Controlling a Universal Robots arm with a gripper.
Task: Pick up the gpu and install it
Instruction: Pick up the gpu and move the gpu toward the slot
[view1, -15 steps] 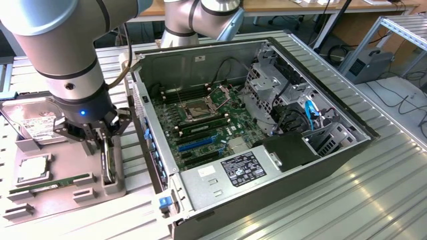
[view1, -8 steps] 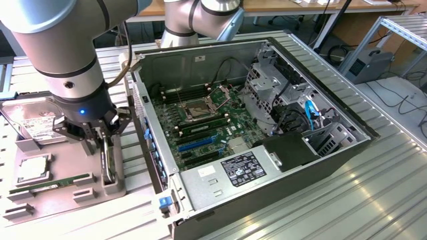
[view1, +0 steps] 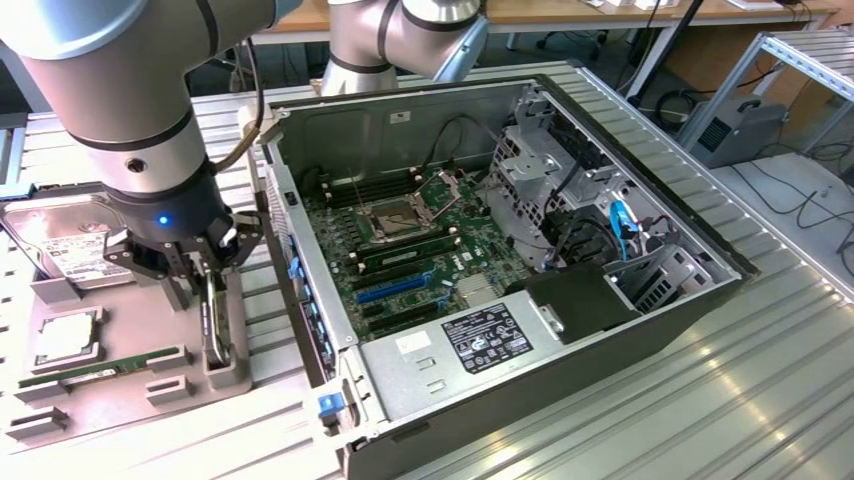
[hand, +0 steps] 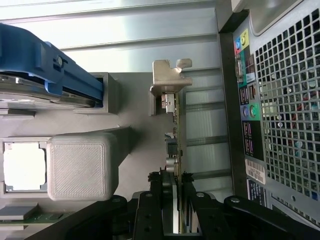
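The gpu (view1: 214, 335) is a thin black card standing on edge in a slot of the grey parts tray (view1: 134, 395), at the exterior view's left beside the open computer case (view1: 534, 260). My gripper (view1: 200, 290) is lowered over it with one finger on each side. In the wrist view the gpu (hand: 175, 145) runs edge-on, its silvery bracket (hand: 167, 75) at the far end. My gripper (hand: 173, 200) is closed against both faces of the card near its other end. The card still rests in the tray.
On the tray lie a silver hard drive (view1: 60, 240), a processor chip (view1: 64, 338) and a green memory stick (view1: 100, 365). The case's rear panel (hand: 285, 125) stands close beside the card. Inside the case, the motherboard has a blue slot (view1: 394, 285).
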